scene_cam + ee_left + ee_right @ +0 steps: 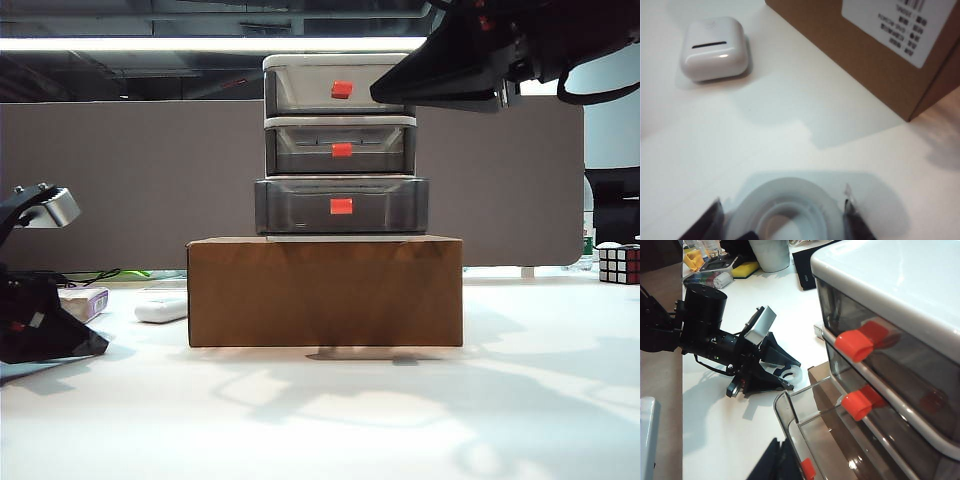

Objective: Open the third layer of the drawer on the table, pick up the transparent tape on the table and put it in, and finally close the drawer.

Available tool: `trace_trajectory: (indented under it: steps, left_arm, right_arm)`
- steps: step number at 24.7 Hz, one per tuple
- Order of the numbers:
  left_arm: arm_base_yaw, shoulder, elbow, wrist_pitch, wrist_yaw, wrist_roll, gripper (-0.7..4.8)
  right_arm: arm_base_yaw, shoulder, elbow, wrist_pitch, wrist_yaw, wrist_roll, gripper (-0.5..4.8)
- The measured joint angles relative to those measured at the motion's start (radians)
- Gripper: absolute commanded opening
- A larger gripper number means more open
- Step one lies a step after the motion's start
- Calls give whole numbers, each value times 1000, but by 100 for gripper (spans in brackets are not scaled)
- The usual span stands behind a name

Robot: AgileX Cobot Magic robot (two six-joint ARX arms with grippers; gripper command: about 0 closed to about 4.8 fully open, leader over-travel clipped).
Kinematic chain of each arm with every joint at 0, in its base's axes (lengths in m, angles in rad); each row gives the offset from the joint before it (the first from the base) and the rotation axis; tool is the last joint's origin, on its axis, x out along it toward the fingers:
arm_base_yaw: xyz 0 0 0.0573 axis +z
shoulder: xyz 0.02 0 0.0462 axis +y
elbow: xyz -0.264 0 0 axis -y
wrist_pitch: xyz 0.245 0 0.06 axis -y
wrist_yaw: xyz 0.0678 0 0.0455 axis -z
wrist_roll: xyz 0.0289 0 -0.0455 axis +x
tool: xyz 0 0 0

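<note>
1. Left gripper [785,220] is hanging low over the table [765,145] at the far left of the exterior view, at about nine o'clock from the brown cardboard box [325,291]. Its two fingers are spread to either side of the transparent tape [785,210]; they are pressing on the roll now, so I am calling them pinching, not parted.
2. Right gripper [440,75] is hovering high at about two o'clock from the drawer [340,145], level with the top tier. Its fingertips are barely showing in its own wrist view, so I cannot tell whether they are spread or pressed together; nothing is visibly held.
3. I am judging the tape to be very light and stiff enough as a ring, but smooth and likely slippery. I am holding it across its outer wall, one finger on each side, squeezing gently so that it neither squirts out nor goes oval.
4. I am seeing the tape as a pale, nearly see-through ring lying flat on the white tabletop, its hole facing up. The cutter clip is not showing clearly.
5. I am noting that the third layer [805,440] is standing pulled out toward the front, its red-orange tab [341,206] facing me, so the tray looks ready to receive the roll.
6. I am also keeping an eye on the small white rounded case [715,48], well apart from the tape.
</note>
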Motion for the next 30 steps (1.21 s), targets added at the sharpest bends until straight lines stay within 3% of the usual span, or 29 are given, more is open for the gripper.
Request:
trace_trajectory:
  steps: [7, 9, 15, 17, 21, 30]
  left_arm:
    - [-21, -154, -16, -116, 35, -75, 108]
    - [-89, -339, -11, -108, 35, -80, 123]
    - [-264, -531, 14, -137, -16, -82, 125]
    - [-325, -544, 60, -154, -45, -82, 124]
    - [-539, -513, 225, -303, -190, -21, 124]
    - [-645, -364, 302, -305, -249, 51, 124]
  right_arm:
    - [0, -27, 0, 2, 0, 0, -2]
    - [0, -37, 0, 1, 2, 0, -2]
    - [0, -45, 0, 0, 1, 0, -2]
    - [0, -45, 0, 0, 1, 0, -2]
    - [0, -55, 0, -8, 0, 0, -2]
    - [0, -57, 0, -16, -1, 0, -2]
